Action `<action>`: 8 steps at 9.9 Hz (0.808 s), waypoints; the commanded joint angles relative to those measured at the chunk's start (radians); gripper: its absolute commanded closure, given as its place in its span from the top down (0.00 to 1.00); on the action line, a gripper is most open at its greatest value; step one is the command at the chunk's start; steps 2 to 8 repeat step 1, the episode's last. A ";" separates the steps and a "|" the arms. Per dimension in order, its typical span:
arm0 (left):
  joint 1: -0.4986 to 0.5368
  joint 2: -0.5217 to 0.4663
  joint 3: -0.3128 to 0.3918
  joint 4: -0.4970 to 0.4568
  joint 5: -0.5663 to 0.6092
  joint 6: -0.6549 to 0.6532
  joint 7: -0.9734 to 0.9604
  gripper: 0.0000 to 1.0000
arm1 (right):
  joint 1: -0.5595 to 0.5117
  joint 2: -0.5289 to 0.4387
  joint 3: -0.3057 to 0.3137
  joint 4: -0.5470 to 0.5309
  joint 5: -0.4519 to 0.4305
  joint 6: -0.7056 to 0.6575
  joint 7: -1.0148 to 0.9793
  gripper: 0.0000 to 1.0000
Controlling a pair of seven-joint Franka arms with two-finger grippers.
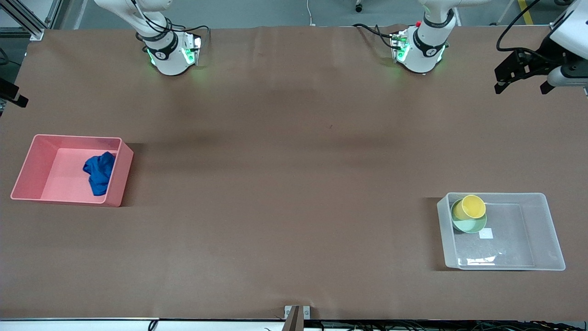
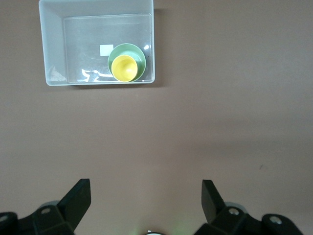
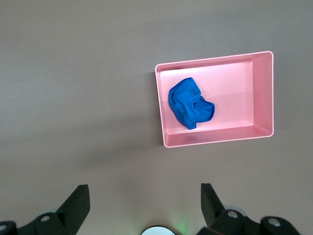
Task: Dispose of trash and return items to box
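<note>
While the right gripper (image 3: 142,205) hangs spread wide near its table edge, the blue rag (image 1: 99,173) lies in the pink bin (image 1: 27,168). Bare table (image 1: 285,184) stretches to the clear box (image 1: 549,230), yellow cup (image 1: 473,206) nested in mint bowl (image 1: 471,226) at its corner. Left gripper (image 1: 521,79) is spread wide.

There were two bins: one pink bin (image 1: 27,172) and one clear box (image 1: 549,230). One blue rag (image 1: 99,172) lay in the pink bin. One yellow cup (image 1: 472,206) and one green bowl (image 1: 473,225) sat in the box, with one white sticker (image 1: 486,233).
</note>
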 commanded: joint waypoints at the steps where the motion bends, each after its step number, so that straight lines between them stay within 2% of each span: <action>1: 0.012 0.038 0.002 0.014 -0.014 -0.012 0.013 1.00 | -0.010 -0.014 0.011 -0.011 -0.008 0.003 -0.001 1.00; 8: 0.012 0.038 0.002 0.014 -0.014 -0.012 0.013 1.00 | -0.010 -0.014 0.011 -0.011 -0.008 0.003 -0.001 1.00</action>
